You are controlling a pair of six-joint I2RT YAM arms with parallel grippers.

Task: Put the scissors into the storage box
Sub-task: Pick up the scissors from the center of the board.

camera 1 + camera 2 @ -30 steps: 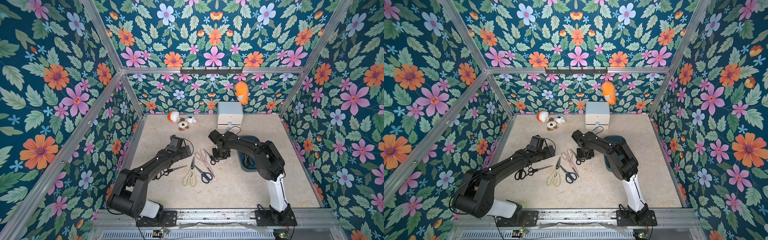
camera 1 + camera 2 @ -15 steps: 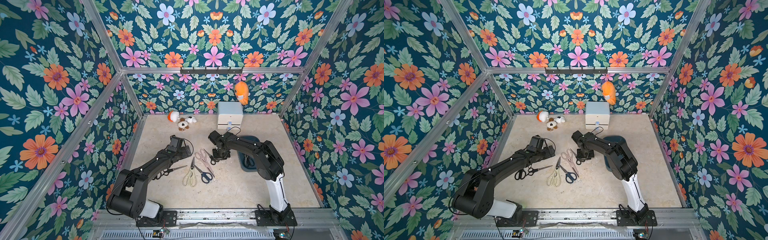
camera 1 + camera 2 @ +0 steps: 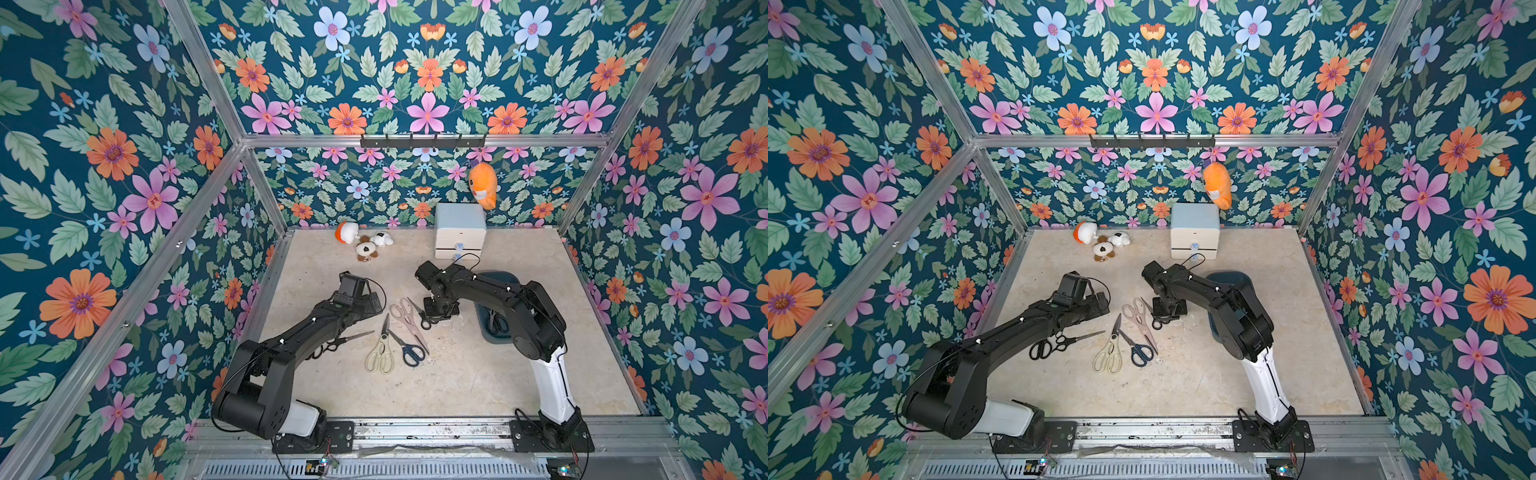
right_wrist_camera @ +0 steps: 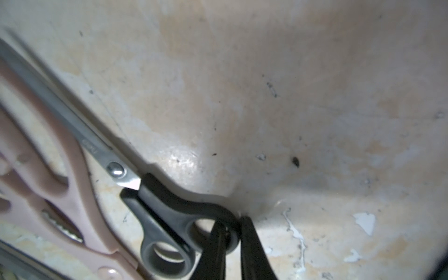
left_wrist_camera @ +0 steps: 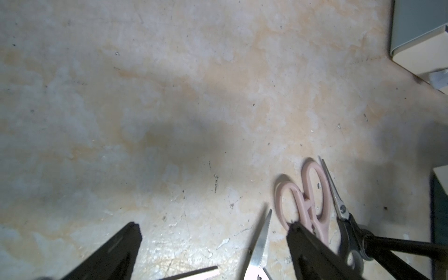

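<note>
Several scissors lie on the beige floor: a pinkish-grey pair (image 3: 405, 312), a cream pair (image 3: 380, 351), a dark-blue-handled pair (image 3: 407, 349) and a black pair (image 3: 1050, 345) beside my left arm. My right gripper (image 4: 230, 234) is low at the floor, shut on one handle ring of a small black-handled pair (image 4: 155, 208), which lies beside the pinkish-grey pair (image 4: 48, 169). The dark teal storage box (image 3: 500, 277) sits behind my right arm, mostly hidden, with black scissors (image 3: 494, 323) inside. My left gripper (image 5: 214, 229) hovers open over bare floor, holding nothing.
A white two-drawer cabinet (image 3: 460, 232) stands at the back wall. Small plush toys (image 3: 365, 245) lie at the back left, and an orange plush (image 3: 483, 185) hangs from the rail. Flowered walls enclose the floor on three sides.
My right gripper's fingers have closed onto the black scissors' handle ring. Both arms have stayed almost still.
</note>
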